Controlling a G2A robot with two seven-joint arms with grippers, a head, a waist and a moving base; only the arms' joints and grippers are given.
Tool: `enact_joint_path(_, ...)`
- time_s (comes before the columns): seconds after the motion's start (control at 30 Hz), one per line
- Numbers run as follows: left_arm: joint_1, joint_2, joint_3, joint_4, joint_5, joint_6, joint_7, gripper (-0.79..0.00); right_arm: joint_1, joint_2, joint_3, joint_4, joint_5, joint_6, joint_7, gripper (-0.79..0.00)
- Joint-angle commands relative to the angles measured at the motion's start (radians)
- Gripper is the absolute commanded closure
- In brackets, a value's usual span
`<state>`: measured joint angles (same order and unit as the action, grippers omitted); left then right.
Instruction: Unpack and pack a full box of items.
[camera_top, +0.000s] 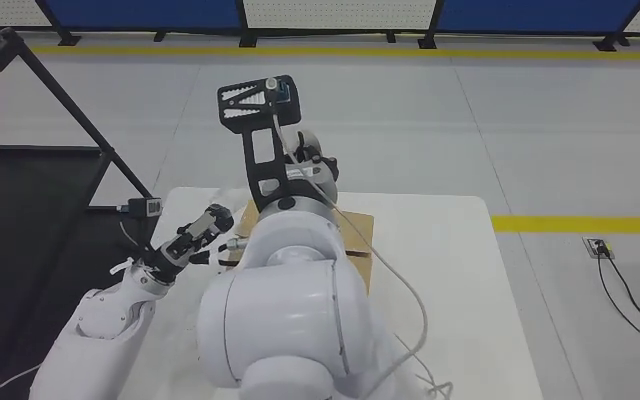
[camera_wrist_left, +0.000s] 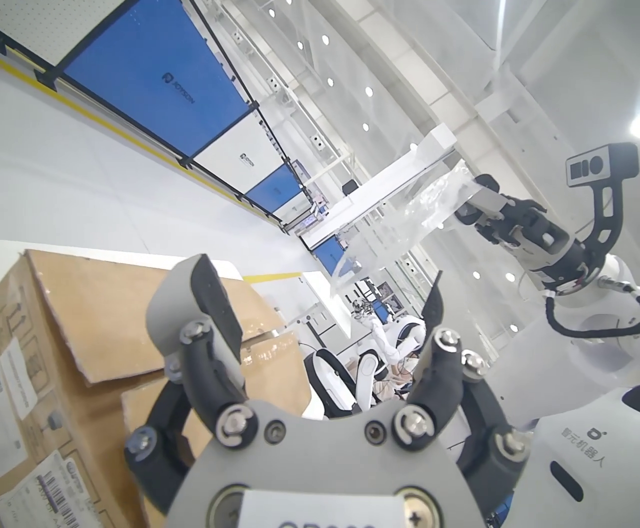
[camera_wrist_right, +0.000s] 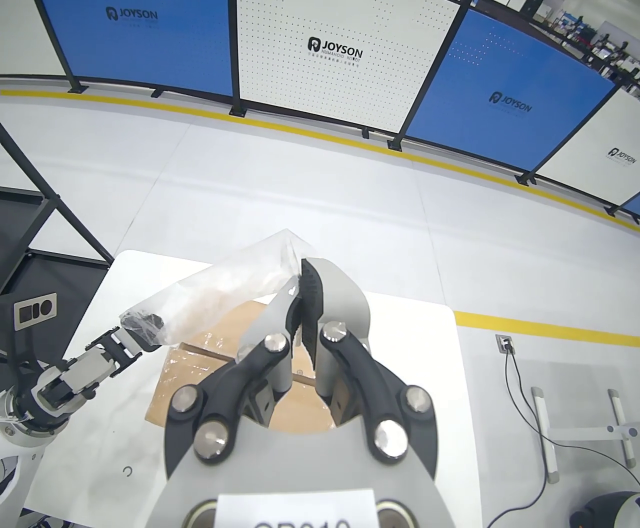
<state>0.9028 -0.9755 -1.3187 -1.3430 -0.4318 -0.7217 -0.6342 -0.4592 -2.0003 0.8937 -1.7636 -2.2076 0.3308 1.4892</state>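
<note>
The unpacking half looks to be in hand. The right hand (camera_wrist_right: 301, 280) is pinched shut on the top edge of a clear plastic bag (camera_wrist_right: 225, 295), held high above the cardboard box (camera_wrist_right: 200, 370). The bag trails down from the grip toward 9 o'clock, its lower end hanging loose. I cannot tell whether anything is in it.

The left hand (camera_wrist_left: 320, 280) sits low at the box's 9 o'clock side with its fingers spread wide and the bag's loose tail between them. In the right wrist view the bag's tail overlaps its fingertips, and the left wrist view shows the tail reaching down between its fingers, so the two seem to meet.

The next move is probably to close the left hand on the bag's tail. That calls for keeping the tail clear of the box's raised flaps, whose rough cardboard edges could catch thin film.

The widest bare patch of tabletop lies at 3 o'clock of the box. The 9 o'clock side is tighter: the left arm is there, with a dark metal rack (camera_top: 60, 190) just past the tabletop's edge. At 12 o'clock only a narrow strip is left before the far edge.
</note>
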Motion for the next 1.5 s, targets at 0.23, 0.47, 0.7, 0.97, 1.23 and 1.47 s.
enact_joint_path(0.23, -0.006, -0.011, 0.016, -0.009, 0.017, -0.016, 0.007, -0.179, -0.023, 0.003, 0.008, -0.029, 0.002, -0.010, 0.010, 0.000)
enact_joint_path(0.47, 0.006, -0.013, 0.003, -0.018, 0.017, -0.008, 0.017, 0.000, -0.045, 0.007, 0.021, -0.020, -0.005, -0.015, 0.015, 0.000)
enact_joint_path(0.7, 0.018, -0.005, -0.046, -0.032, 0.017, 0.178, 0.018, 0.000, -0.090, 0.015, 0.043, 0.037, -0.079, 0.006, -0.005, 0.000)
enact_joint_path(0.97, -0.014, 0.020, -0.095, -0.036, 0.038, 0.513, -0.186, 0.000, -0.180, 0.037, 0.029, 0.063, -0.101, -0.031, -0.006, 0.000)
enact_joint_path(1.23, -0.020, 0.023, -0.100, -0.037, 0.037, 0.542, -0.220, 0.000, -0.282, 0.064, 0.037, 0.061, -0.107, -0.069, -0.015, 0.000)
enact_joint_path(1.47, -0.001, 0.024, -0.087, -0.067, 0.091, 0.612, -0.186, 0.000, -0.308, 0.073, 0.054, 0.118, -0.098, -0.076, -0.011, 0.000)
